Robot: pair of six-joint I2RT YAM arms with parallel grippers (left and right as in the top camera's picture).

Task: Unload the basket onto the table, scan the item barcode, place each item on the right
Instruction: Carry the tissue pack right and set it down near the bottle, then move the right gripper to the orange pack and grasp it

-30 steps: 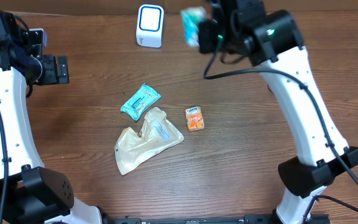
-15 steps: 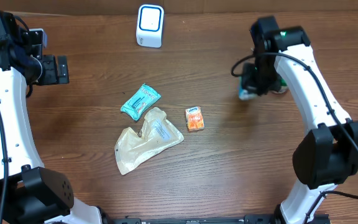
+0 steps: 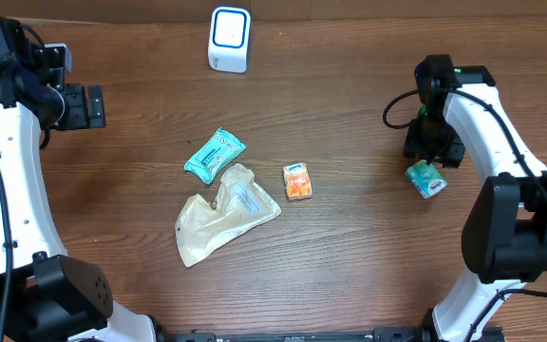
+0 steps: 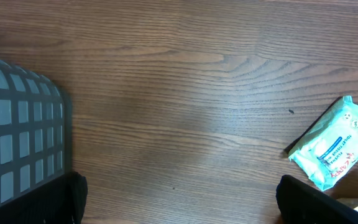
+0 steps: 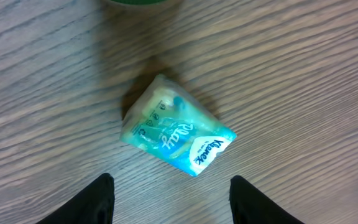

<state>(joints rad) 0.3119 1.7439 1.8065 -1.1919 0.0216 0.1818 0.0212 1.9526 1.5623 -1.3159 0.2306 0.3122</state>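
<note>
Above the table [image 3: 349, 266], the left gripper [image 4: 182, 199] sat spread wide. The right gripper [image 5: 174, 199] hung, fingers apart, over the tissue pack [image 5: 173, 134] lying free at right. It looked light, soft, slick: pinch across its narrow sides.

We log left arm [image 3: 9, 171]: white shell links, black joint housings | right arm [image 3: 487, 128]: same white shells and black joints, small green light [image 3: 456, 69] near its wrist | thin black cables [image 3: 4, 214] along both arms | left gripper [image 4: 185, 202], right gripper [image 5: 176, 202]: we see dark, rounded fingers [image 5: 99, 200].
</note>
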